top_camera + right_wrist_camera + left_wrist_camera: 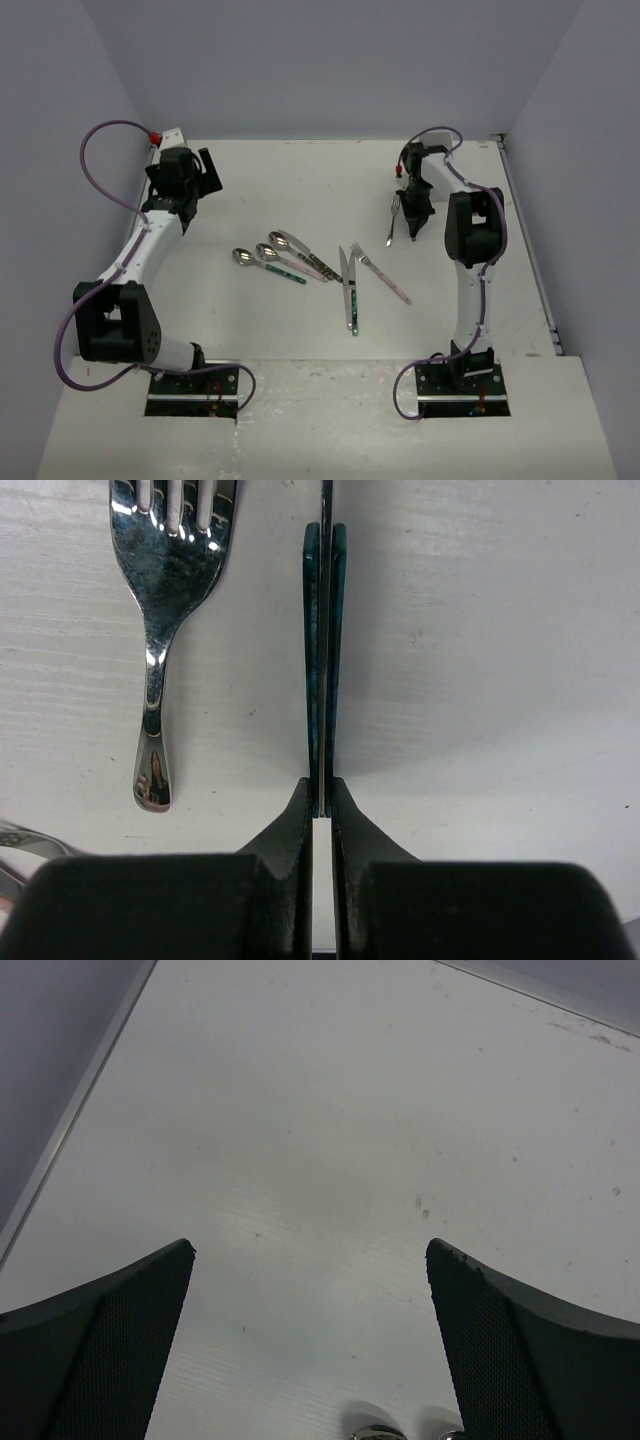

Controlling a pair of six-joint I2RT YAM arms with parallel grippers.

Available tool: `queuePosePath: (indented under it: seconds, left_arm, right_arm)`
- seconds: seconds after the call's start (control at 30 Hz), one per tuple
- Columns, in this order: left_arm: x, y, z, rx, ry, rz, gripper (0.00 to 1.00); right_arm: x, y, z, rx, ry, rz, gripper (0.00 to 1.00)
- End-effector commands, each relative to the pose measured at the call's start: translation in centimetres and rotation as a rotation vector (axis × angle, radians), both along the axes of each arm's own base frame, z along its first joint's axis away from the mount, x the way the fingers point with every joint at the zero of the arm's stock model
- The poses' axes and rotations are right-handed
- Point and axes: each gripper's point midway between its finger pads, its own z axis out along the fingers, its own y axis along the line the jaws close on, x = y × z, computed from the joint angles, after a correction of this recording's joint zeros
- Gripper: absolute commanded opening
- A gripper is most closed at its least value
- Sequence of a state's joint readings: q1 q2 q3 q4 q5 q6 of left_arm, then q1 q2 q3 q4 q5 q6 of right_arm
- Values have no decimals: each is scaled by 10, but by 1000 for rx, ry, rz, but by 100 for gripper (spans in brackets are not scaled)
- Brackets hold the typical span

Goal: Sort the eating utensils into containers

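Left gripper near table edge

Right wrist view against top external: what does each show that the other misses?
Only right wrist: the teal-handled utensil, seen edge-on, clamped in the fingers. Only top external: the left gripper, three spoons, a knife and most of a pink-handled fork mid-table. Both: the right gripper and the plain metal fork lying beside it.

From my feed it's just a white table boxed in by plain lavender-grey walls on three sides, a metal strip down its right edge, soft even light everywhere.
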State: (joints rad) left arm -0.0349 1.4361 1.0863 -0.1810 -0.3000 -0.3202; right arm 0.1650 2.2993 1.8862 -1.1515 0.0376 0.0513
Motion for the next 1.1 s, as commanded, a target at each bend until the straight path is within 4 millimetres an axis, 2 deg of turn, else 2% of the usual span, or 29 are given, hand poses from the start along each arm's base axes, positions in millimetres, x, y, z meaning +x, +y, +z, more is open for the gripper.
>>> queuePosePath:
  seconds: [0.0,0.03,0.07,0.1,0.17,0.2,0.23,0.27,0.3,0.37,0.4,0.47,0.5,0.57,0.6,0.67,0.73,0.77,0.8,0.83,0.9,0.97,1.0,1.07]
  left_arm:
    - [4,5,20,19,-47,7,100]
    - [4,5,21,20,-49,5,100]
    - [4,4,23,17,-53,5,100]
    - [3,4,24,15,-57,4,100]
    - [3,3,27,12,-63,1,100]
    - [2,3,31,9,-76,0,100]
    - [1,2,32,6,-80,-3,100]
    - [1,1,35,3,-87,-7,100]
    - [0,1,38,-1,-96,-7,100]
    - [-1,-2,39,-11,-104,-19,100]
    - [-2,-2,43,-17,-115,-19,100]
    - [-3,-5,45,-25,-123,-29,100]
    - [-3,-5,48,-28,-131,-31,100]
    - [-4,-6,51,-34,-141,-36,100]
    - [-4,-7,52,-37,-146,-36,100]
    - [-5,-7,56,-41,-160,-37,100]
    - [-4,-9,58,-49,-168,-40,100]
    - [-4,-10,59,-53,-171,-44,100]
    - [-4,-10,60,-55,-173,-46,100]
    - [-3,-11,62,-58,-180,-49,100]
    - [-3,-11,63,-59,-181,-50,100]
    - [-3,-11,64,-60,-181,-49,100]
    - [-2,-11,65,-60,-183,-48,100]
    - [-2,-12,66,-66,-184,-48,100]
  right_arm:
    - [5,3,11,-15,-56,47,0]
    - [7,3,18,-20,-90,61,0]
    - [-1,4,13,-29,-79,113,0]
    - [7,6,13,-29,-126,120,0]
    - [5,8,24,-22,-179,129,0]
    - [17,11,28,-9,-254,143,0]
    - [21,14,36,4,-300,157,0]
    - [17,20,50,39,-355,179,0]
    - [31,25,62,63,-452,197,0]
    - [29,35,74,125,-521,231,0]
    - [38,41,100,156,-626,253,0]
    - [37,49,113,204,-690,281,0]
    - [41,58,136,256,-769,319,0]
    - [46,64,153,285,-843,342,0]
    - [55,65,172,285,-919,350,0]
    - [74,56,197,248,-1022,331,0]
    - [99,48,213,244,-1096,317,0]
    - [116,35,232,229,-1156,307,0]
    - [130,30,243,224,-1215,325,0]
    - [144,17,240,219,-1240,330,0]
    - [166,2,246,220,-1318,468,0]
    - [177,-3,251,230,-1364,536,0]
    - [182,-18,251,218,-1369,542,0]
    - [187,-26,246,237,-1366,644,0]
